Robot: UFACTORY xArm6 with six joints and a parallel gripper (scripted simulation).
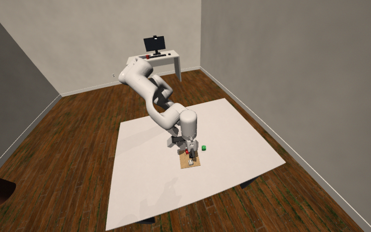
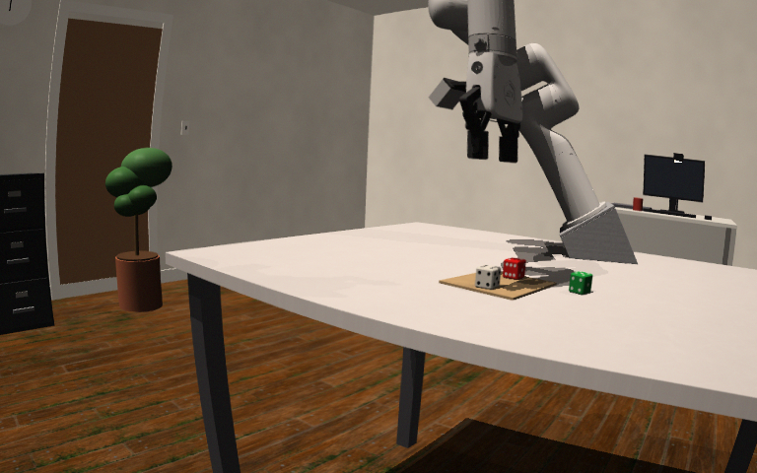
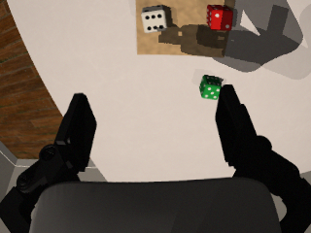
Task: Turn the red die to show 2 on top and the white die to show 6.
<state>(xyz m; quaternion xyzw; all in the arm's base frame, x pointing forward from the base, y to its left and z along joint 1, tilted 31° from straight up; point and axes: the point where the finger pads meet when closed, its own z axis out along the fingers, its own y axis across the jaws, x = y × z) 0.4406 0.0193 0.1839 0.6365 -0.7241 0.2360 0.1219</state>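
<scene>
On the pale desk, white die and red die look correctly turned, red's edge placement uncertain, the empty claw spread wide above.
</scene>
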